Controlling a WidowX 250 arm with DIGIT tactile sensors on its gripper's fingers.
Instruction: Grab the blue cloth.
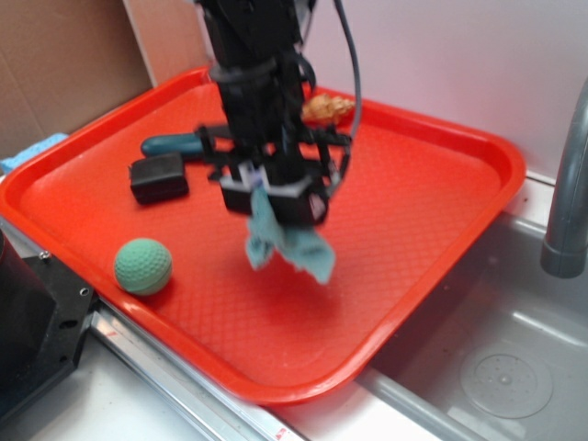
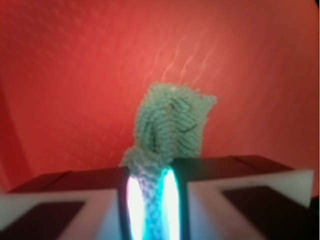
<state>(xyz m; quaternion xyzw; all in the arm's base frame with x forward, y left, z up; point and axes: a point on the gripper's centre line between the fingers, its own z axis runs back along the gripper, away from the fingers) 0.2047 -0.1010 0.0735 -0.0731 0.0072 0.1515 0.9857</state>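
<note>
Blue cloth (image 1: pixel 287 241) is pinched between the fingers of the gripper (image 1: pixel 274 191), dangling in a bunched fold above the middle of the red tray (image 1: pixel 432 193), clear of its floor. From the wrist view the cloth (image 2: pixel 172 122) runs up into the narrow gap between the two fingers (image 2: pixel 92 192), which are clamped tight on it, the tray (image 2: pixel 75 75) red behind. Out from the gripper: at ten o'clock a black block (image 1: pixel 159 177) lies on the tray, with a dark teal capsule (image 1: pixel 175 144) just behind it. At eight o'clock sits a green ball (image 1: pixel 143 266), near the tray's front rim. At one o'clock a tan object (image 1: pixel 327 108) rests by the far rim, partly hidden by the arm. Off at three o'clock a grey faucet (image 1: pixel 568 184) stands over the sink (image 1: pixel 496 367).
</note>
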